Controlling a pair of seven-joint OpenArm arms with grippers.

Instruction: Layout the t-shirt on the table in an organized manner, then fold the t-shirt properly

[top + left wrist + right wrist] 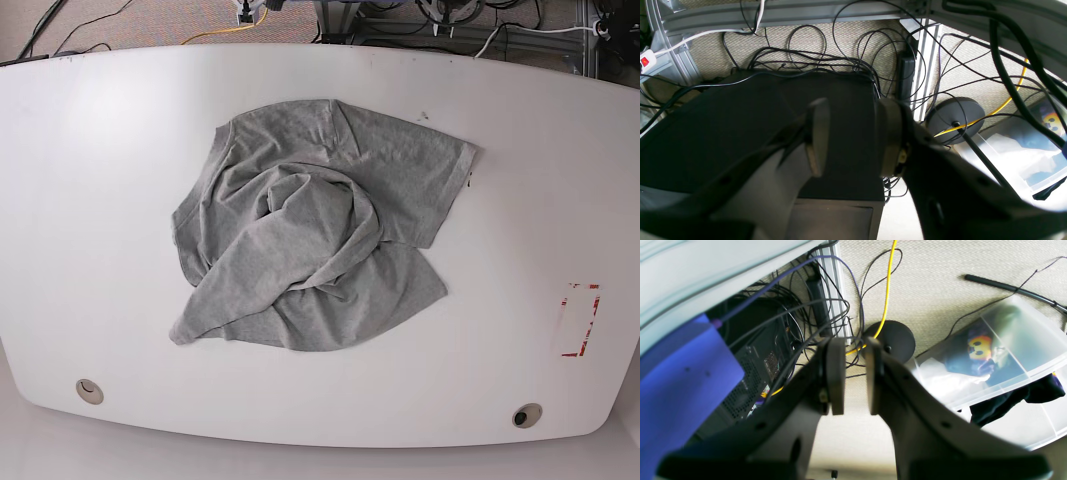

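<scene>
Nothing done yet: the t-shirt [310,235] lies crumpled in a heap mid-table [90,180], well left of the red tape outline [578,320]. My left fingers [850,136] and right fingers [851,373] hang parted, empty, off the table; spreading and folding remain.

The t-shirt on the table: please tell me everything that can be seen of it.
The t-shirt is heather-grey and looks like soft cotton. It lies crumpled in a loose heap near the middle of the white table, not yet spread out or folded. One short sleeve sticks out flat toward the upper right; the rest is bunched in twisted folds, with a corner trailing to the lower left. No print shows. Only the table touches it; no gripper is near it in the base view.
</scene>
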